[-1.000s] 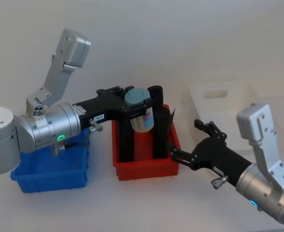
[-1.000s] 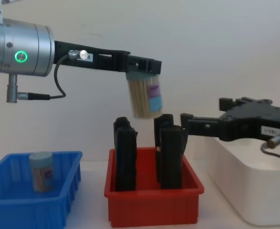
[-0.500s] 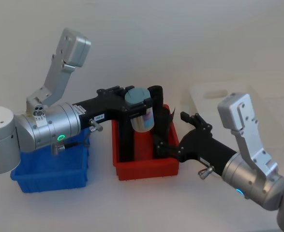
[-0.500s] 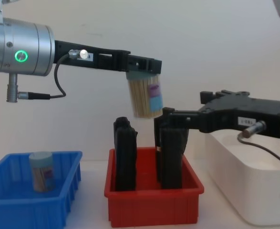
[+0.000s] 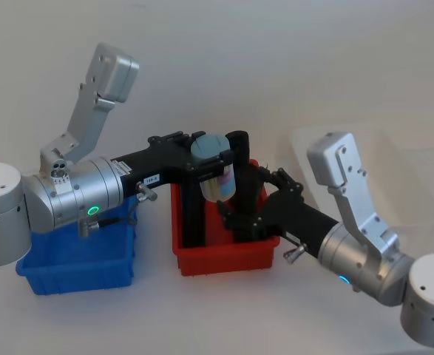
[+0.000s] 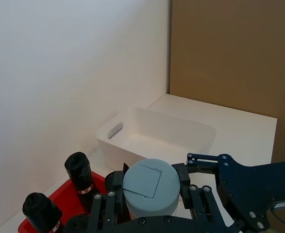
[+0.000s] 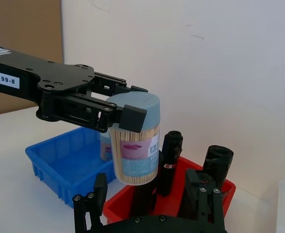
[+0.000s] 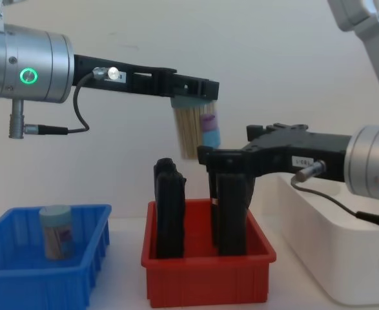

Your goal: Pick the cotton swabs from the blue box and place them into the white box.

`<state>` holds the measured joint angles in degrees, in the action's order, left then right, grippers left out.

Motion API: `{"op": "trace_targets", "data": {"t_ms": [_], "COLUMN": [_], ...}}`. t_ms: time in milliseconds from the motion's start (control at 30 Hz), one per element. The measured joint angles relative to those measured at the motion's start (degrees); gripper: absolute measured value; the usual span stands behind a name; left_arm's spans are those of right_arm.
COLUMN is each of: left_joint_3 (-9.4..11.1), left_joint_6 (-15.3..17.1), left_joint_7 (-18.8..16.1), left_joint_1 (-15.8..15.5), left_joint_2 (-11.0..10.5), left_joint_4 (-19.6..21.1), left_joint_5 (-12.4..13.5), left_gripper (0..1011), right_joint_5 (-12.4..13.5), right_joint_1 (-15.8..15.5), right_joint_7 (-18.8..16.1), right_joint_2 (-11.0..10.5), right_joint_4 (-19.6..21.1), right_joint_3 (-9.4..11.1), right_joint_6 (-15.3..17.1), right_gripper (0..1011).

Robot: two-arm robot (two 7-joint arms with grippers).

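— From the head?
— Clamped by its lid in the left gripper (image 5: 211,149), up over the red bin (image 5: 224,259): one tub of cotton swabs (image 5: 220,181). Close below it, the right gripper (image 5: 239,198), jaws spread wide, gripping nothing. Blue box (image 5: 76,270) off to the left, white box (image 5: 416,185) to the right.
— And the chest?
— Tub hanging clear above the black rolls (image 8: 231,213). Right fingers (image 8: 208,155) about level with its base. Second tub (image 8: 55,231) upright in the blue box.
— Left wrist?
— Pale lid squeezed from both sides. White box beyond, right gripper just beside.
— Right wrist?
— Tub upright, between and above the widely parted right fingers; touching or not, cannot tell. Second tub behind it, partly hidden, in the blue box
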<state>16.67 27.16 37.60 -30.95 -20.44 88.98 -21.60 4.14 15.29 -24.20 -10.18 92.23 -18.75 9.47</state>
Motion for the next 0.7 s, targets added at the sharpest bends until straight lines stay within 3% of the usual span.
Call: {"op": "trace_targets", "data": {"t_ms": [700], "left_joint_3": [0.00], "left_joint_6": [0.00], "left_joint_7": [0.00], "left_joint_1": [0.00], "left_joint_2": [0.00], "left_joint_4": [0.00], "left_joint_5": [0.00], "left_gripper": [669], "right_joint_5": [-0.12], "right_joint_1": [5.93], "right_joint_7": [-2.10], "right_joint_2": [3.87], "right_joint_4": [-7.58], "right_joint_3": [-1.21], "right_joint_6": [-0.24], "right_gripper": [1002]}}
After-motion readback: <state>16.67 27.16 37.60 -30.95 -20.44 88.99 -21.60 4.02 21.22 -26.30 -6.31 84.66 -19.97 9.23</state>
